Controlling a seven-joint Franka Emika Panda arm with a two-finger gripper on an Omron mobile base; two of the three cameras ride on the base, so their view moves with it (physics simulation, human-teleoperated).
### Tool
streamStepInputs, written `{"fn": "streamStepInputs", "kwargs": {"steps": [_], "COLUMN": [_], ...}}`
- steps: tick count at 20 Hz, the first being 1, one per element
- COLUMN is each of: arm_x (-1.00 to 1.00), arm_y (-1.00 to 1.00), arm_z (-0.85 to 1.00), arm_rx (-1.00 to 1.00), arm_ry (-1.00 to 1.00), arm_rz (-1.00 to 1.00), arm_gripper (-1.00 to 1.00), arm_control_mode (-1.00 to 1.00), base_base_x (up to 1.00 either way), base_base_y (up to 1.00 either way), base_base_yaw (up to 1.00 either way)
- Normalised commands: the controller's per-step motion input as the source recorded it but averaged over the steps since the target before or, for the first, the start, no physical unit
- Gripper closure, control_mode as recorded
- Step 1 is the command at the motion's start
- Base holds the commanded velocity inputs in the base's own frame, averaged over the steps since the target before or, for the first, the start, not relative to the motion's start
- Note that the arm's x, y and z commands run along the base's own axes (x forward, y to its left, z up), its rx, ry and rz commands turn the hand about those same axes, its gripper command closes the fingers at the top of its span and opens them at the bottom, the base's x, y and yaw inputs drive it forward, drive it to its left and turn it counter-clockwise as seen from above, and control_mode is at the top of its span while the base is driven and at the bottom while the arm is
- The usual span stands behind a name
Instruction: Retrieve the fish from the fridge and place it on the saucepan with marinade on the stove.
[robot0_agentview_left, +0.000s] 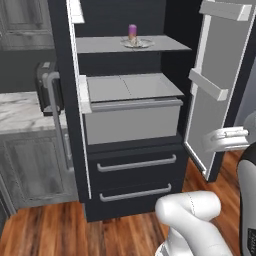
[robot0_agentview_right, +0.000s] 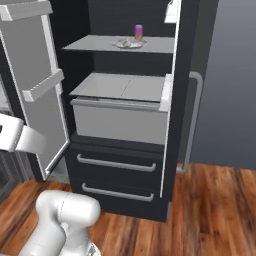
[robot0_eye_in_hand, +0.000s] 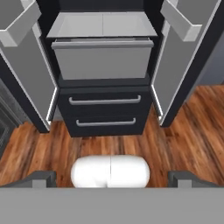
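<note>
The fridge (robot0_agentview_left: 132, 165) stands in front of me with both upper doors swung wide. On its upper grey shelf (robot0_agentview_left: 165, 45) sits a small plate (robot0_agentview_left: 143, 44), and the small pale fish (robot0_agentview_left: 133, 43) lies on it, just in front of a pink-and-yellow cylinder (robot0_agentview_left: 132, 31). From the other side, the fish (robot0_agentview_right: 124, 43) is on the same shelf. My gripper (robot0_eye_in_hand: 112, 177) is open and empty, its fingertips (robot0_eye_in_hand: 43, 177) far apart. It hangs well back from the fridge and points at the lower drawers (robot0_eye_in_hand: 105, 100). The saucepan and the stove are out of view.
A grey bin drawer (robot0_agentview_left: 131, 117) juts out below the shelf. The open doors (robot0_agentview_left: 220, 75) (robot0_agentview_right: 37, 85) carry shelf rails and flank the approach. A marble counter (robot0_agentview_left: 20, 112) with a dark appliance (robot0_agentview_left: 46, 82) lies left. Wood floor (robot0_agentview_right: 215, 210) spreads in front.
</note>
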Motion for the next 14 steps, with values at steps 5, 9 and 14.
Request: {"fn": "streamStepInputs", "kwargs": {"steps": [5, 9, 14], "arm_x": [0.00, 0.00, 0.00], "arm_y": [0.00, 0.00, 0.00], "arm_z": [0.00, 0.00, 0.00], "arm_rx": [0.00, 0.00, 0.00], "arm_ry": [0.00, 0.00, 0.00], "arm_rz": [0.00, 0.00, 0.00], "arm_gripper": [-1.00, -1.00, -1.00], "arm_control_mode": [1.00, 1.00, 1.00], "base_base_x": [0.72, 0.63, 0.64], "base_base_y": [0.17, 0.25, 0.16], "base_base_yaw": [0.00, 0.00, 0.00]}}
